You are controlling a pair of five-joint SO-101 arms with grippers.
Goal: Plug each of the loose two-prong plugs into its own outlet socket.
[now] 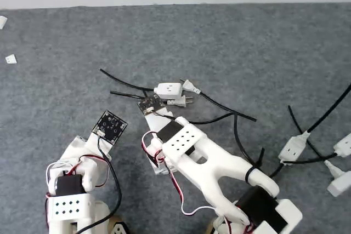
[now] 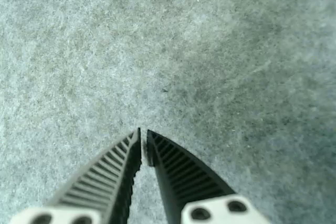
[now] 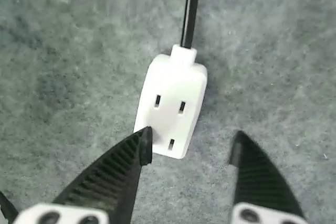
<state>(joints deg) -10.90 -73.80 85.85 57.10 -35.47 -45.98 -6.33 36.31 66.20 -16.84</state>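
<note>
The right gripper (image 3: 191, 139) hangs with its jaws spread wide over one end of a white outlet socket (image 3: 170, 106), holding nothing. One fingertip (image 3: 143, 139) overlaps the socket's edge, but whether it touches cannot be told. The socket lies flat on grey carpet (image 3: 63, 51) with its upper slots empty, and a black cord (image 3: 190, 9) leaves its opposite end.

From the high view, two loose two-prong plugs lie just beside another socket: one plug (image 1: 190, 86) at its end, the other plug (image 1: 181, 101) along the side nearer the arms. Neither appears seated. Well apart from the socket, the left gripper (image 2: 144, 136) has its jaws drawn almost together on nothing above bare carpet.

The job looks barely begun: no plug can be seen pushed home, so every pairing seems left to do.

Far from the central socket, by the picture's edge, lie a third socket (image 1: 293, 147), a fourth socket (image 1: 344, 145) and another white plug (image 1: 337, 182). The last two are partly cut off. Whether anything sits in those sockets is hard to make out, and the crossing cords cannot be traced to their ends.
</note>
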